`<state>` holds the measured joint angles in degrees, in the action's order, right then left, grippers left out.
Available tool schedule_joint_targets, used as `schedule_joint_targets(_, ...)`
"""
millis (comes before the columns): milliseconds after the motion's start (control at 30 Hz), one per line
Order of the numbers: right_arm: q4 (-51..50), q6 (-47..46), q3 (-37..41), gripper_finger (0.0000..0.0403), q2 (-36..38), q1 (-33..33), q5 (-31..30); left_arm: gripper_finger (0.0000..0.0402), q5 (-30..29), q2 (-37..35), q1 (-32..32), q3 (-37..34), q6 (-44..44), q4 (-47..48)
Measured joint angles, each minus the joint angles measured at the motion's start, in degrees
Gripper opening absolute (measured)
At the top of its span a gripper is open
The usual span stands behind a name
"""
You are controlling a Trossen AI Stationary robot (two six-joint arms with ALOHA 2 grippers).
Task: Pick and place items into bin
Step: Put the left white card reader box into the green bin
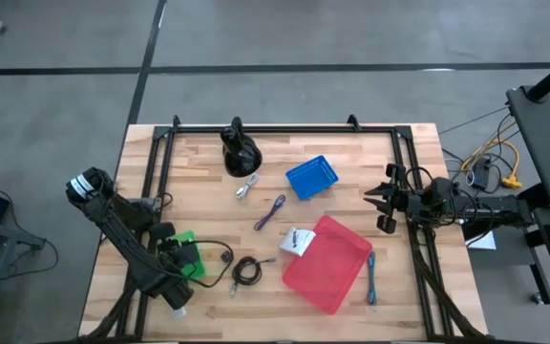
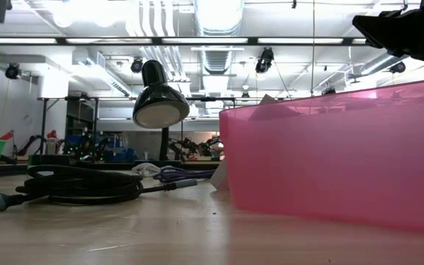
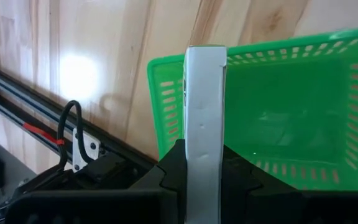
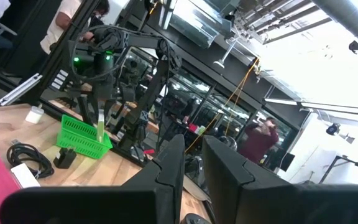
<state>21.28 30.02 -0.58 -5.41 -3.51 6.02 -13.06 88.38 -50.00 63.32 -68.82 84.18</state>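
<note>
My left gripper [image 3: 205,163] is shut on a white stick [image 3: 205,106] over the green basket [image 1: 188,256] at the table's near left. My right gripper [image 1: 383,203] hangs open at the right side, touching nothing. A black coiled cable [image 1: 246,270] lies beside the green basket. The purple cable [image 1: 270,211] and the silver connector [image 1: 247,185] lie mid-table. A white packet [image 1: 297,241] sits at the pink bin's [image 1: 337,272] left corner, and a blue cable [image 1: 371,277] lies along its right side. The remaining small items do not show. My left gripper pinches the white stick between its two fingers, at the stick's end nearest the fingers [image 3: 205,146]. The fingers point down, and the stick runs on past them, in line with them. Its free end [image 4: 99,138] hangs at the green basket's rim, off the table.
A black rounded stand [image 1: 240,151] is at the far middle and a small blue bin [image 1: 311,177] to its right. Black rails [image 1: 285,129] frame the table's far edge and sides. Bare wood lies between the purple cable and the left rail.
</note>
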Motion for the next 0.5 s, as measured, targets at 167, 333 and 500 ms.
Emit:
schedule_joint_targets(167, 0.00, 0.00, 0.00, 0.0047, 0.00, 0.00, 0.00, 0.0040, 0.04, 0.00, 0.00, -1.35, -3.40, -0.47)
schedule_joint_targets(333, 0.00, 0.00, 0.00, 0.0047, 0.00, -0.01, 0.00, 0.0040, 0.79, 0.00, 0.00, -1.41, -4.41, -1.39)
schedule_joint_targets(500, 0.00, 0.00, 0.00, 0.0047, 0.02, 0.00, 0.00, 0.0059, 1.01, 0.00, 0.00, -1.41, -4.41, -1.24)
